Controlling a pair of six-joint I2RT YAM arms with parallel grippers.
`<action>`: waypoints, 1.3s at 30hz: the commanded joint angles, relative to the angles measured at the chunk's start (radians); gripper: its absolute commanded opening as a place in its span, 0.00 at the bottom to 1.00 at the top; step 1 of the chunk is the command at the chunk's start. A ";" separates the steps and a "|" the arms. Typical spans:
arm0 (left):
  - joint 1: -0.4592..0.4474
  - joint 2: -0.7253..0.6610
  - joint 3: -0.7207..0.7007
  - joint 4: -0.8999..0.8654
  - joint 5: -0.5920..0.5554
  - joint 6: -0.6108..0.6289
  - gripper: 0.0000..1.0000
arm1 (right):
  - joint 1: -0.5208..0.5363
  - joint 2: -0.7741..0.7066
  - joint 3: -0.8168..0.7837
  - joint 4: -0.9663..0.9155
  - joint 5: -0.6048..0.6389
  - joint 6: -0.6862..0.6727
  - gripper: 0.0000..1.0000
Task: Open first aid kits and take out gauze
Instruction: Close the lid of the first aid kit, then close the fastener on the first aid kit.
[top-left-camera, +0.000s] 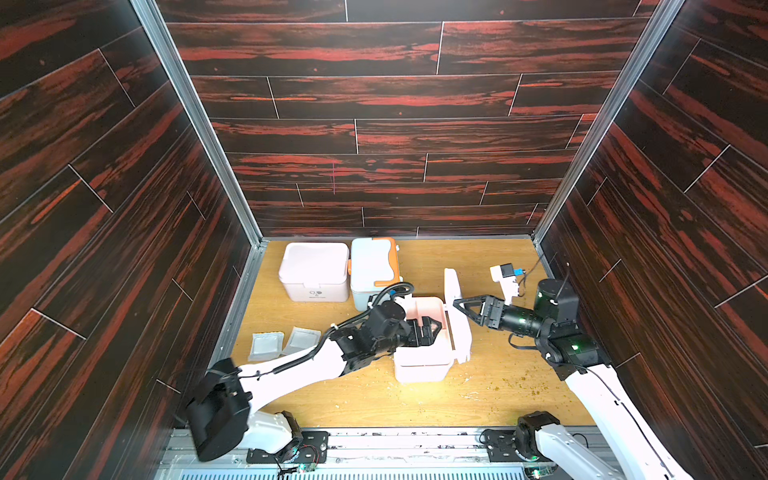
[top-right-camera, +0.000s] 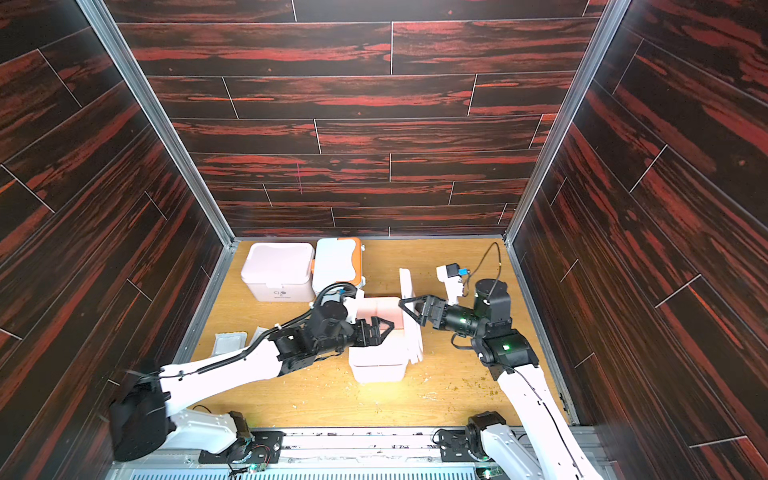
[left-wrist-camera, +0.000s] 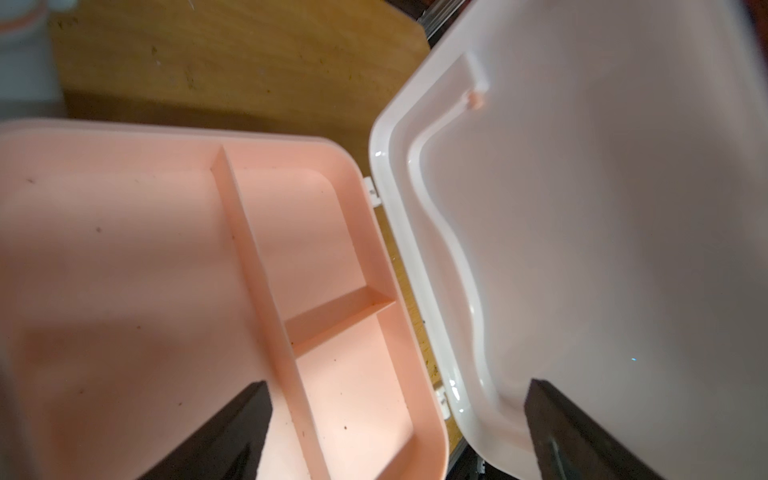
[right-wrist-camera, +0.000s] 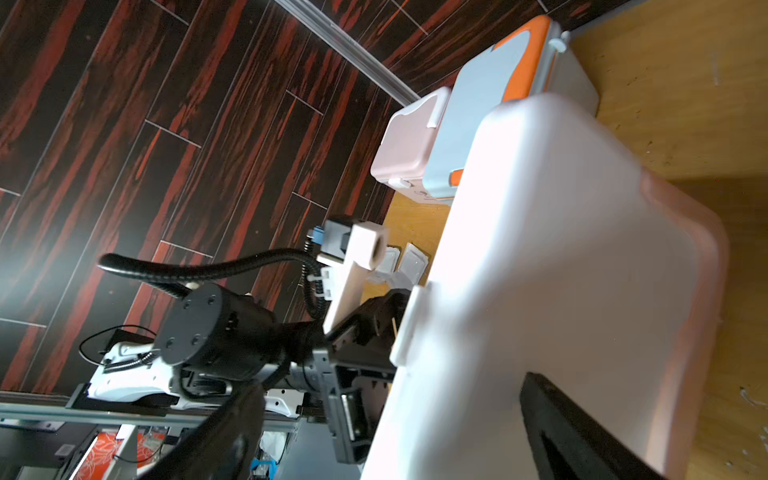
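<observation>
The nearest first aid kit (top-left-camera: 419, 363), pinkish-white, stands with its lid (top-left-camera: 459, 332) swung upright on its right side. My left gripper (top-left-camera: 430, 330) is open and hangs in the mouth of the kit over a pink divided tray (left-wrist-camera: 124, 270); the compartments in view hold nothing. My right gripper (top-left-camera: 465, 311) is open against the lid's outer face (right-wrist-camera: 540, 249), its jaws on either side of the lid's edge without pinching it. Two gauze packets (top-left-camera: 266, 345) (top-left-camera: 301, 338) lie on the floor to the left. No gauze shows inside the kit.
Two closed kits stand at the back left: a pinkish-white one (top-left-camera: 313, 270) and a blue-white one with an orange handle (top-left-camera: 374, 270). Dark wood walls close in three sides. Crumbs (top-left-camera: 519, 382) dot the floor at the right. A metal rail (top-left-camera: 374, 449) runs along the front.
</observation>
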 joint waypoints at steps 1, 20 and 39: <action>-0.004 -0.115 -0.052 -0.015 -0.114 0.011 1.00 | 0.070 0.048 0.034 -0.050 0.053 -0.078 0.99; 0.142 -0.509 -0.296 -0.183 -0.177 -0.030 1.00 | 0.348 0.301 0.135 -0.169 0.426 -0.202 0.99; 0.359 -0.148 -0.525 0.589 0.321 -0.336 1.00 | 0.493 0.442 0.291 -0.359 0.803 -0.352 0.57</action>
